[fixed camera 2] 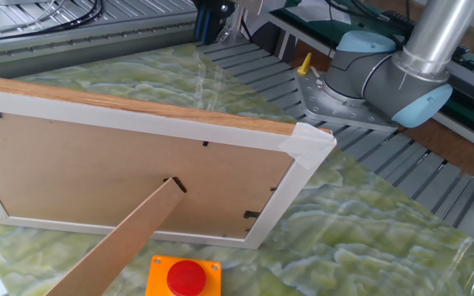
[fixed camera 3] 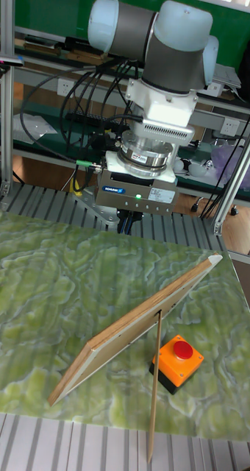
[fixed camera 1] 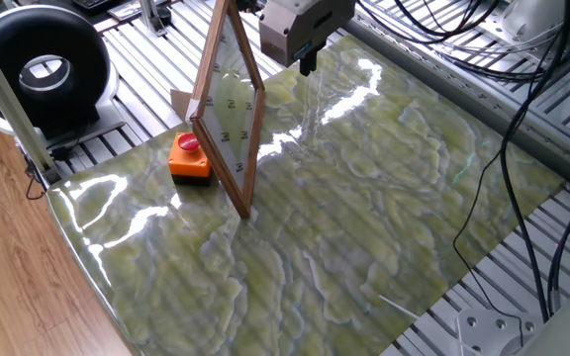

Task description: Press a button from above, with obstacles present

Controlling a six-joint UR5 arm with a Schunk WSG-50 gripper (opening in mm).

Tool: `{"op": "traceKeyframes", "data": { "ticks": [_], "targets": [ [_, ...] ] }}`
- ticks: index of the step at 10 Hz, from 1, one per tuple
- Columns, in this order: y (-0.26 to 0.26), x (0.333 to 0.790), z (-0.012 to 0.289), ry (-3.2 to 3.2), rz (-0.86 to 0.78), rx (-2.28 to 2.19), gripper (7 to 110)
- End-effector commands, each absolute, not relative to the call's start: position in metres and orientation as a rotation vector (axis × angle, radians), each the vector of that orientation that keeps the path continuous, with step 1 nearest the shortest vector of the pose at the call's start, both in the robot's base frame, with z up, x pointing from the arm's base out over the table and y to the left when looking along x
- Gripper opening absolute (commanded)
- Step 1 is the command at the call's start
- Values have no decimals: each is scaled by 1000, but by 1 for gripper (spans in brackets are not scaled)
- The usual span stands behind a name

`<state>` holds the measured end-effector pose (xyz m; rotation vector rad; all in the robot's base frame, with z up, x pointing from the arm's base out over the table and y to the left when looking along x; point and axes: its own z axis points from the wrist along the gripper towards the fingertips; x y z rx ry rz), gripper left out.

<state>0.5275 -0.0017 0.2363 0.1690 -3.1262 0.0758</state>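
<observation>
We are seeing green marbled table (fixed camera 1: 364, 227) filling frame centre, carrying orange button box (fixed camera 1: 190, 158) at left, framed panel (fixed camera 1: 228, 119) leaning just beside.
</observation>
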Motion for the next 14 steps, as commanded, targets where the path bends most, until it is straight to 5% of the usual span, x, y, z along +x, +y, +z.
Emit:
{"op": "traceKeyframes", "data": {
  "ticks": [1, 6, 8, 14],
  "targets": [
    [2, 526, 242, -3128, 53, 162, 7],
    [-2, 537, 242, -3169, 78, 225, 7],
    [-24, 541, 245, -3174, 223, 191, 7],
    [-8, 552, 244, -3221, 131, 236, 7]
  ]
}}
